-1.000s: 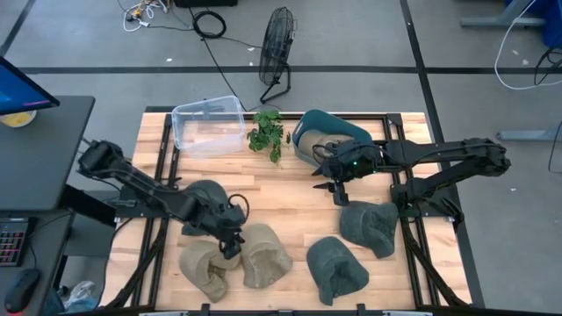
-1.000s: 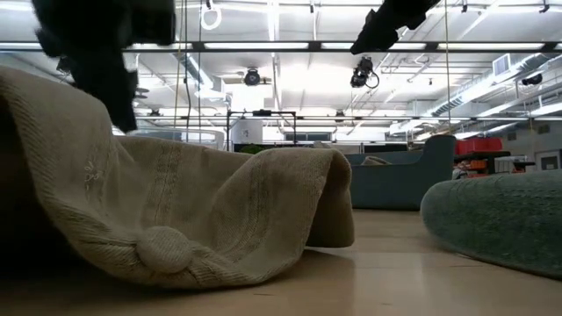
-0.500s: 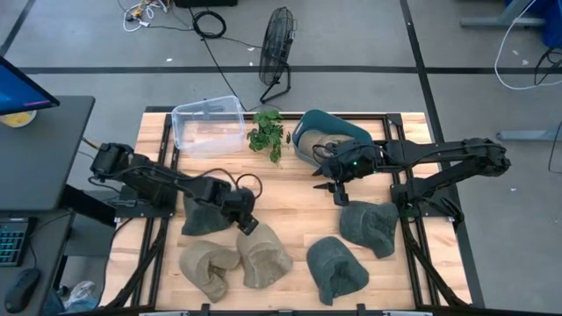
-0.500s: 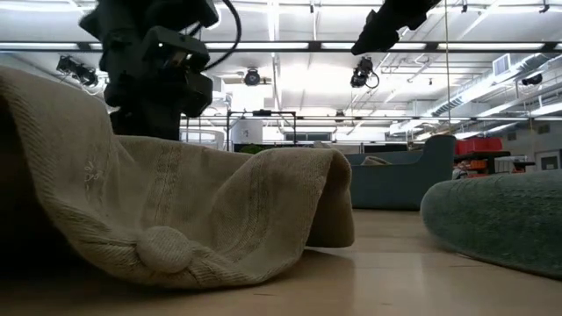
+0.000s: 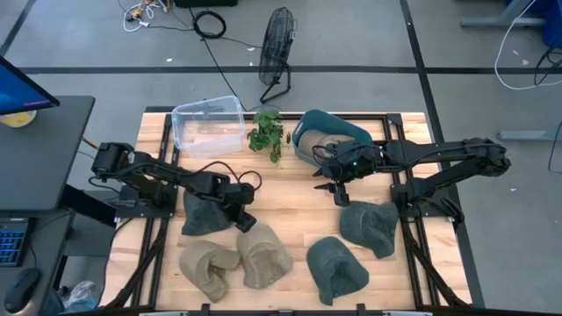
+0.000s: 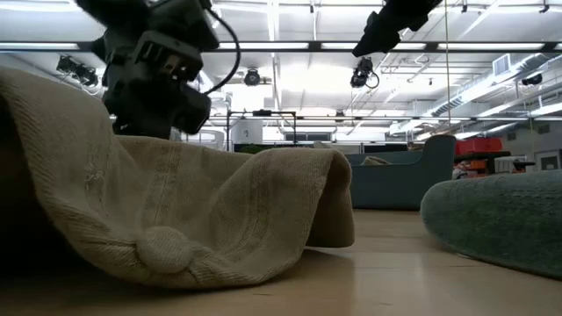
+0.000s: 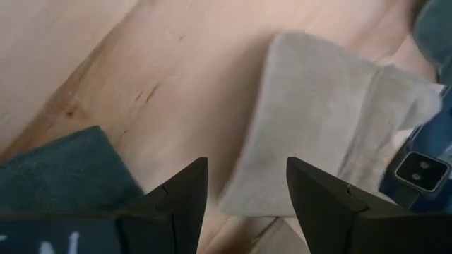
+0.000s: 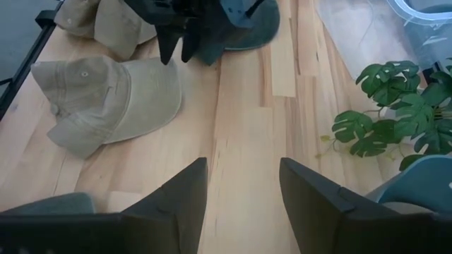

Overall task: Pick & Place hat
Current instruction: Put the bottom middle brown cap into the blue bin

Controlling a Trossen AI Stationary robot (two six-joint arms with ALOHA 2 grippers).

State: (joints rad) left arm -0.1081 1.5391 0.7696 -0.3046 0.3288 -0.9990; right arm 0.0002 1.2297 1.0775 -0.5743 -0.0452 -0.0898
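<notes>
Task thing looks like the tan cap (image 5: 262, 254) at the front of the worktop (image 5: 290, 197), lying flat with nothing gripping it; a second tan cap (image 5: 207, 268) sits touching it on the robot's left side, and the low view shows tan fabric filling the left foreground, with a dark green cap at the right. Left tool (image 5: 243, 219) hangs just above the near cap's back edge, fingers (image 7: 180, 201) part open and empty, tan cloth visible through the gap in the left wrist view, so I read this as lining up for a grab rather than a hold. A dark cap (image 5: 204, 211) lies under the left arm, just behind the tan pair; likely not the target, since the tool is past it. Two more dark green caps (image 5: 338, 268) (image 5: 369, 226) lie on the right half, apart from the tan ones. Right tool (image 5: 336, 186) hovers mid-worktop, fingers apart and holding nothing, parked near the teal bin (image 5: 329, 140) at the back, which already has something tan inside, so that bin is probably the drop spot. Beside it stand a small plant (image 5: 266, 133) and a clear tub (image 5: 209, 125). Risk as I see it: the two tan caps touch, so a grab on one may drag the other.
</notes>
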